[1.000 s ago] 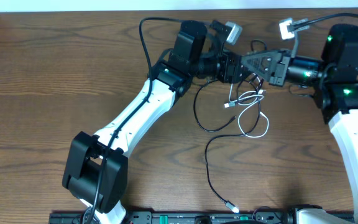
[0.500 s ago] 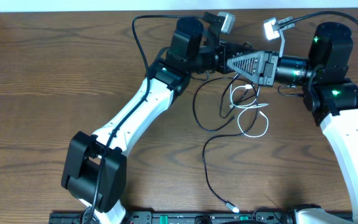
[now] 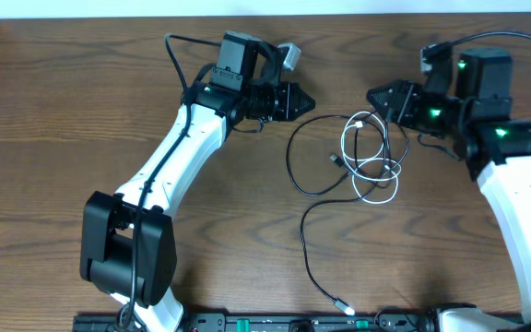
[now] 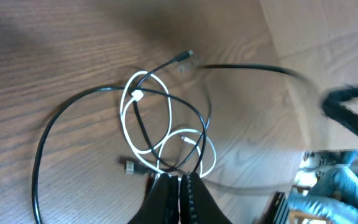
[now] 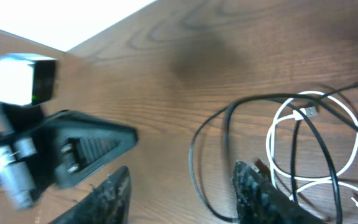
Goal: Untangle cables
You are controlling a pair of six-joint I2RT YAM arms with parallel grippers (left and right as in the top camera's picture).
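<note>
The cables lie in a loose tangle on the wooden table between my two arms. The white cable (image 3: 343,140) forms overlapping loops, and the black cable (image 3: 307,231) threads through them and trails toward the front edge. My left gripper (image 3: 307,99) is shut with nothing in it, just left of the tangle. My right gripper (image 3: 373,96) hovers open at the tangle's upper right, holding nothing. The left wrist view shows the white loops (image 4: 124,115) and black cable (image 4: 39,162) beyond the shut jaws (image 4: 179,179). In the right wrist view the black cable (image 5: 192,162) curves on the table below the open gripper (image 5: 184,169), with the white cable (image 5: 270,146) to the right.
The black cable's plug end (image 3: 347,309) lies near the table's front edge. The left arm (image 3: 164,171) stretches diagonally across the left half of the table. The right arm (image 3: 524,203) runs along the right side. A thick robot wire (image 3: 187,55) loops above the left wrist.
Both grippers have drawn apart, the left going left and the right going right. The left has shut empty. The right has opened, and the cables now lie loose on the table.
</note>
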